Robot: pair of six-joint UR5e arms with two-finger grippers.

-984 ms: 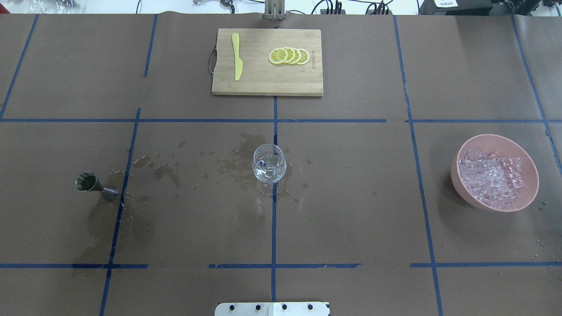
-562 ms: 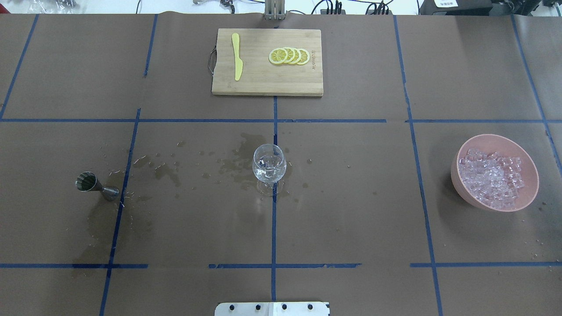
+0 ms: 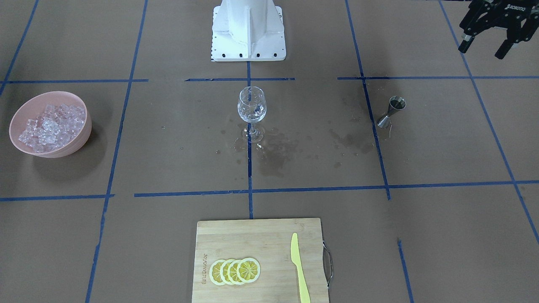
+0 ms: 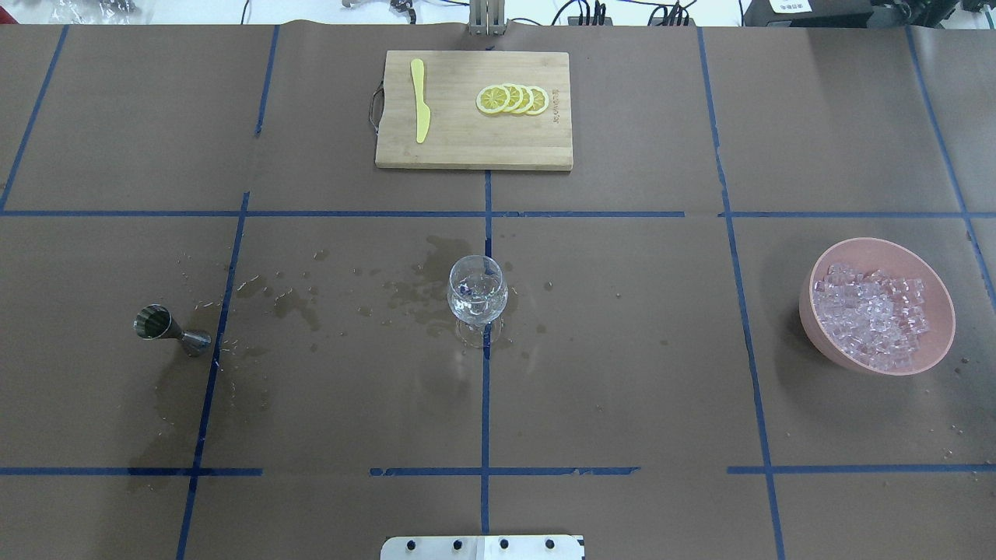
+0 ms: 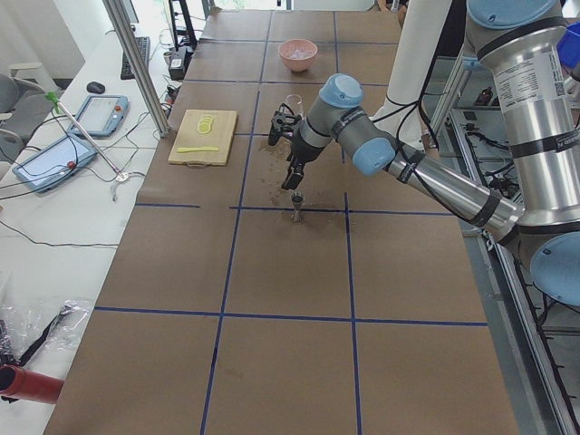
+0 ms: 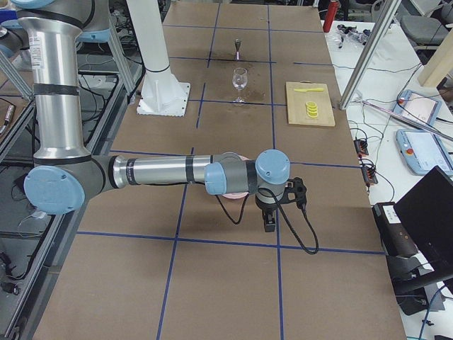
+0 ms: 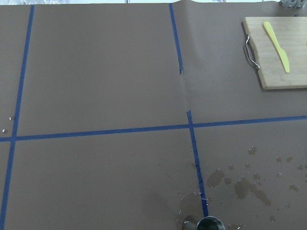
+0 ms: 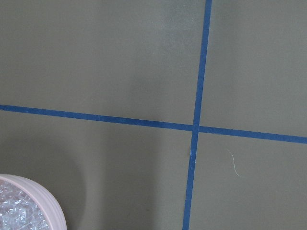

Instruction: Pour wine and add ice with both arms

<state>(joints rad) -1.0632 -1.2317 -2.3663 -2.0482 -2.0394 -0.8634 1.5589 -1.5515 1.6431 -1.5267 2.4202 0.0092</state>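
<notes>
- The left tool hangs released, fingers spread and empty. It is above the bench, on the robot's side of the jigger and apart from it. Its wrist view catches only the jigger's rim at the bottom edge. I judge it is placed to come down for a grasp.
- The jigger stands upright at the left of the overhead view. Its mouth looks dark, which I take to be the wine, though the level cannot be read.
- The stemmed glass stands upright at the centre, on a tape line between jigger and bowl. That spot likely lets either arm reach it. Something glints inside, but I cannot tell liquid from cubes.
- The ice lies heaped in the pink bowl at the right, well apart from the glass.
- The right tool hovers near the bowl and shows only in a side view. It is released.
- Wet blotches mark the bench between jigger and glass. A thin liquid in a narrow steel cup probably slops easily, so the carry calls for a level hold.
- The cutting board, with lemon slices and a yellow knife, sits at the far edge, out of both arms' paths.
</notes>
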